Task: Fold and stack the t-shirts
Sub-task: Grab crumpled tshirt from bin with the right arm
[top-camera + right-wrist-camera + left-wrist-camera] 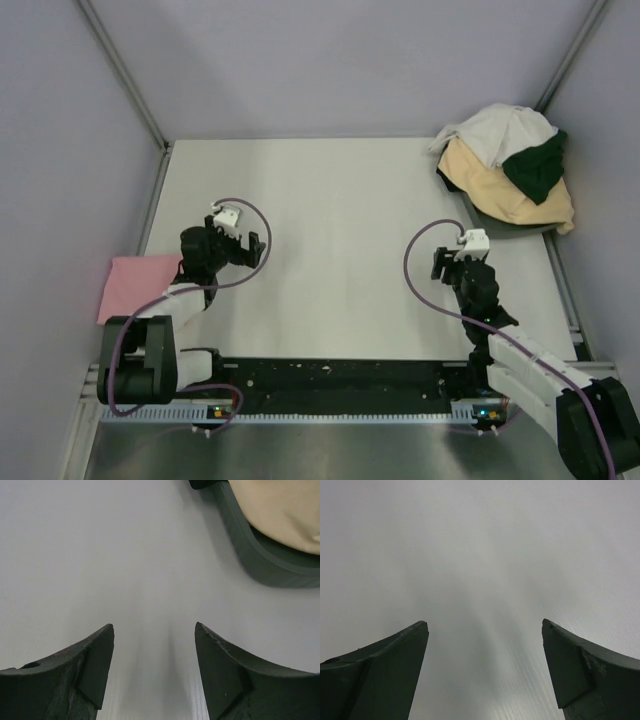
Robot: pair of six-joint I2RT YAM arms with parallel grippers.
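A: Hands first. We see the left hand (484, 622) spread wide with nothing between its fingers, only bare worktop (340, 220) below it.

B: The right hand (154, 625): only part open, nothing held.

A: Where are the tees?

B: We have the pink t-shirt (135, 285) lying flat at the left edge of the worktop, just beside the left arm, on the near-left side of that hand. The rest are heaped in the dark bin (245, 545) in the far right corner: the white t-shirt (495, 130) on top, dark green cloth (537, 168) draped over its right side, and the yellow-tan t-shirt (510, 195) underneath.

A: Which arm do we call nearer?

B: Right, clearly. The heap lies ahead of the right hand and off to its right, with the bin rim showing at the top right of the wrist view. The left hand is well apart from it, across the worktop.

A: Long axis?

B: We can't give one, the heap is bunched. We judge the next move is the right hand reaching far-right for the white one.
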